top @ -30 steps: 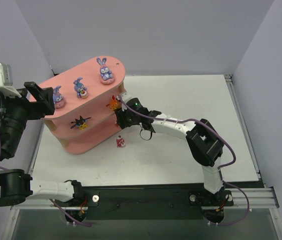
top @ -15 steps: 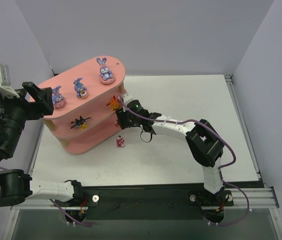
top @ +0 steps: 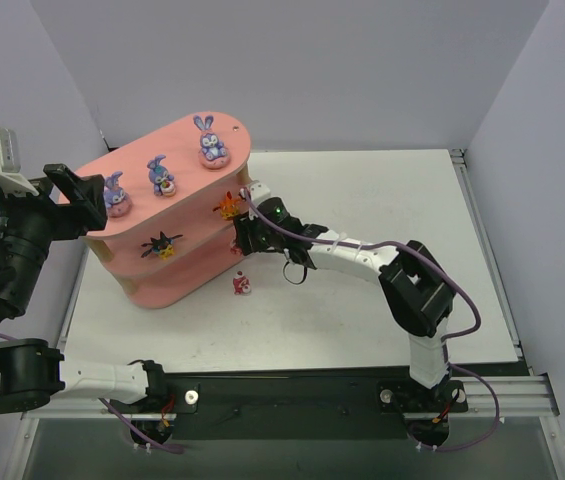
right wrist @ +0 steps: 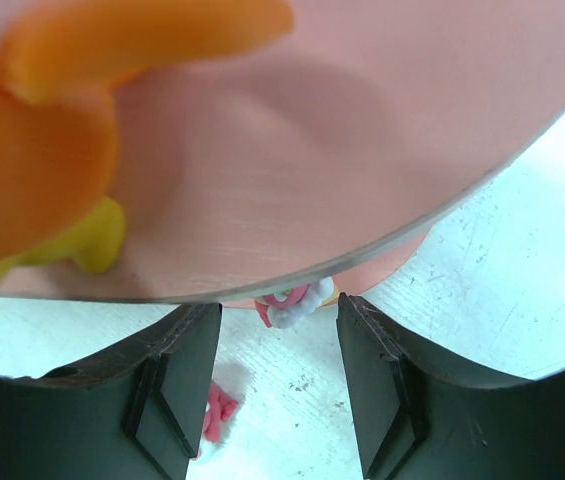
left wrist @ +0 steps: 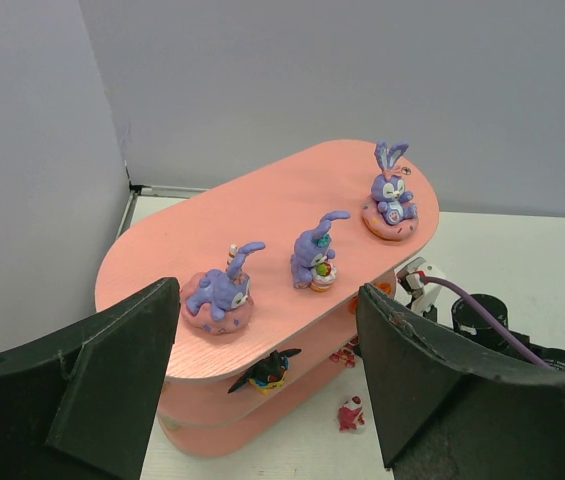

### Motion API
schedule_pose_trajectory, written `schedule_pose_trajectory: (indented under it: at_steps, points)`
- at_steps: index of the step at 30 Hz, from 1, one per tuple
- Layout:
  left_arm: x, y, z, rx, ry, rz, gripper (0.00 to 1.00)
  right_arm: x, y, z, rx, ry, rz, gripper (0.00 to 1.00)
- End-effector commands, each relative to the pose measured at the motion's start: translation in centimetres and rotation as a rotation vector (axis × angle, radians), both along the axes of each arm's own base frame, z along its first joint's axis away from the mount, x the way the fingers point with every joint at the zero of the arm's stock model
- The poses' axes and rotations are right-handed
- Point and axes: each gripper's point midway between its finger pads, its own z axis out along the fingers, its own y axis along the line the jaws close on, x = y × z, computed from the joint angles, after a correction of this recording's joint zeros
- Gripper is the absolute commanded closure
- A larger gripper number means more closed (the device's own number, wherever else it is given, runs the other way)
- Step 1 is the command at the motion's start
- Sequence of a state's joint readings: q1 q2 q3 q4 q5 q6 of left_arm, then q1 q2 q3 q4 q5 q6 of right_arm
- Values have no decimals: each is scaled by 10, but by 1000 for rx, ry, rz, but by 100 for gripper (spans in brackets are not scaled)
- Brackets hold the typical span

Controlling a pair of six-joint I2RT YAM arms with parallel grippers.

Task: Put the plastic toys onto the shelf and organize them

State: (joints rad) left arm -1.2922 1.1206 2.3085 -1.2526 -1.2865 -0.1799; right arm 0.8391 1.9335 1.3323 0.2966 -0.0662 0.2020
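The salmon-pink shelf [top: 187,190] stands at the table's left. Three purple bunnies [left wrist: 220,297] [left wrist: 316,262] [left wrist: 390,205] sit in a row on its top board. An orange toy [top: 226,205] and a black-yellow spiky toy [top: 162,245] are on the middle tier. My right gripper [top: 239,243] is at the shelf's right end, open. A small pink-white toy [right wrist: 297,300] sits at the lower tier's edge between its fingers, with a gap on each side. Another pink-red toy [top: 243,285] lies on the table. My left gripper [left wrist: 267,290] hangs open high up, left of the shelf, holding nothing.
The white tabletop [top: 382,210] stretches right of the shelf to a metal rail [top: 482,240]. Grey walls close the back and both sides. In the right wrist view the middle board [right wrist: 342,130] fills the frame just above the fingers. A purple cable [top: 362,243] runs along the right arm.
The right arm's elbow has drifted slightly right, and its gripper stays at the shelf's end. The left arm and the toys have not moved.
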Motion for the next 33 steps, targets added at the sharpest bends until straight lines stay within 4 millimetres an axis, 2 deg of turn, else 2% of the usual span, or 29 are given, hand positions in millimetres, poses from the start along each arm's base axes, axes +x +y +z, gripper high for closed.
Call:
schedule_pose_trajectory:
  at_steps: [1,15,25,31,32,33]
  points:
    - [0,2,5,-38,-10,4,19,7,0,52,113,-74,-32,49]
    - [-1,4,5,-41,-11,1,19,21,-6,51,122,-31,-86,48]
    - [-1,4,5,-41,-9,3,19,29,-5,58,118,-37,-97,48]
    - [-1,4,4,-42,-8,3,19,22,-14,51,115,-18,-120,49]
    - [-1,5,4,-45,-8,3,19,20,-17,57,129,-24,-127,49]
    - [-1,3,3,-40,-7,4,19,17,-22,50,127,-7,-142,49]
